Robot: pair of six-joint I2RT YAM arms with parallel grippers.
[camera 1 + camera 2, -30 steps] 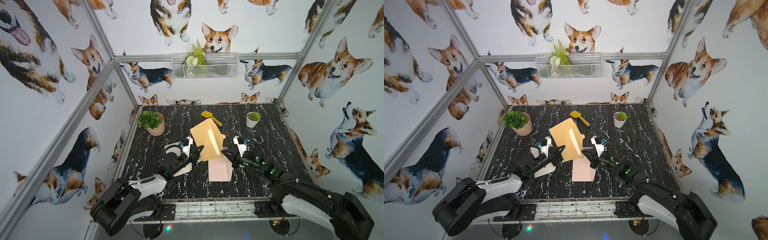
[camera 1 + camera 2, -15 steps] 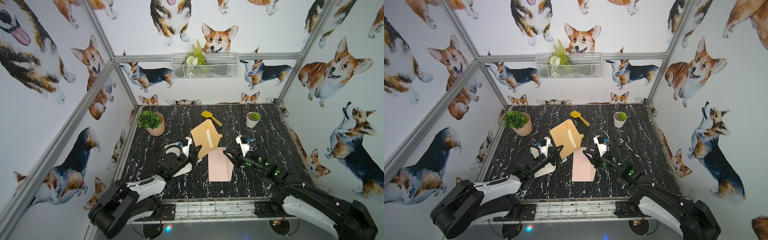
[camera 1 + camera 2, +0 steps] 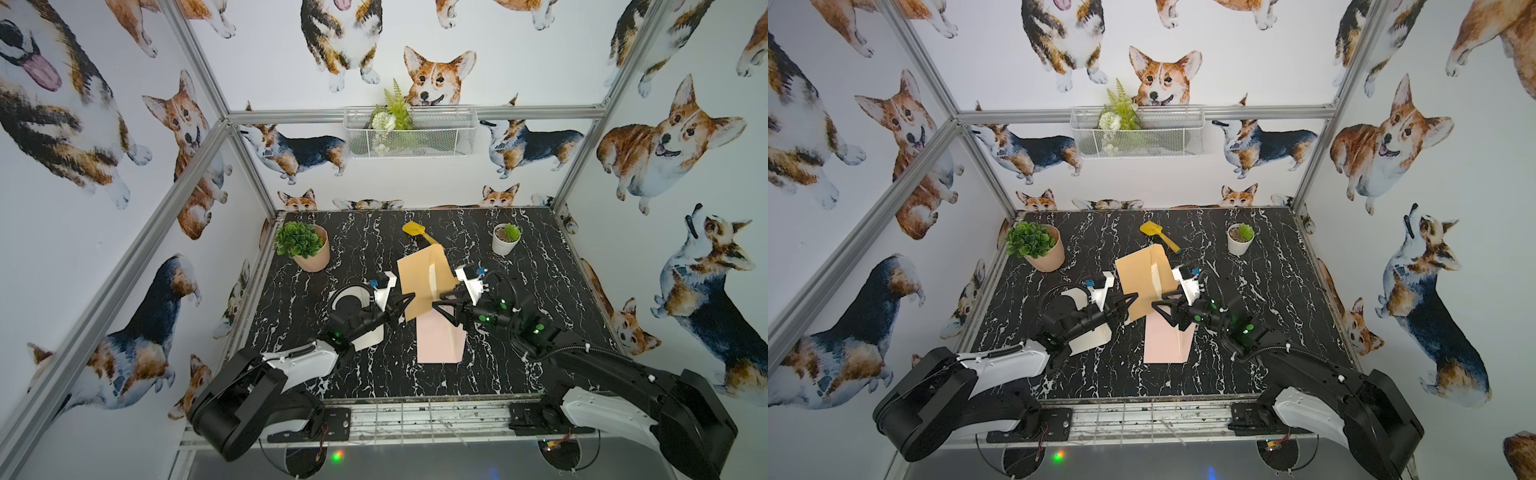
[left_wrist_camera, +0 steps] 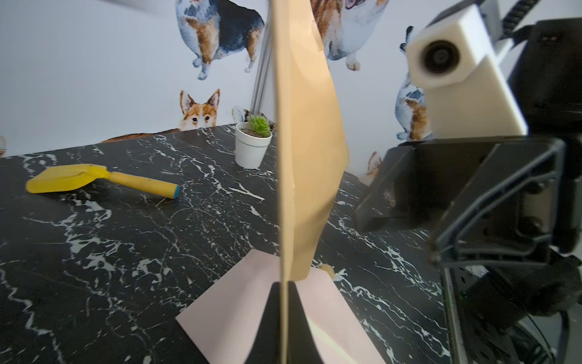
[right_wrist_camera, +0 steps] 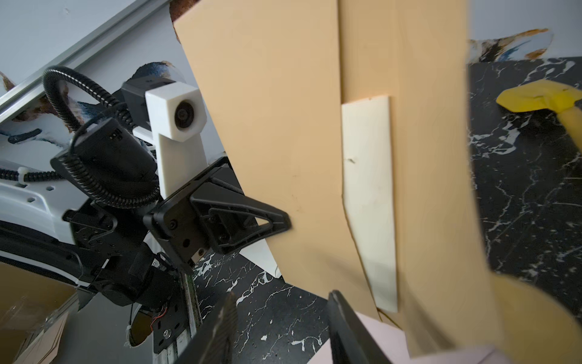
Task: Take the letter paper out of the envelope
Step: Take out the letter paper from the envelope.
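The tan envelope (image 3: 419,282) (image 3: 1138,278) hangs upright above the table's middle, seen edge-on in the left wrist view (image 4: 305,141). My left gripper (image 3: 409,297) (image 4: 285,286) is shut on its lower left edge. The letter paper (image 3: 438,345) (image 3: 1165,340), cream-white, is still inside the envelope; a pale pink envelope lies flat on the table, with its far end under the tan envelope's lower corner (image 4: 239,305). My right gripper (image 3: 440,305) (image 5: 282,296) stands open high above the table, with nothing between its fingers and the envelope (image 5: 283,126) close behind.
A yellow scoop (image 3: 417,232) lies behind the envelope. A leafy plant in a terracotta pot (image 3: 305,247) stands back left, a small white pot (image 3: 506,239) back right. A wire basket (image 3: 409,131) hangs on the back wall. A white object (image 3: 368,334) lies under my left wrist.
My right gripper has gone from shut to open. The envelope in my left gripper has moved a little to the right.
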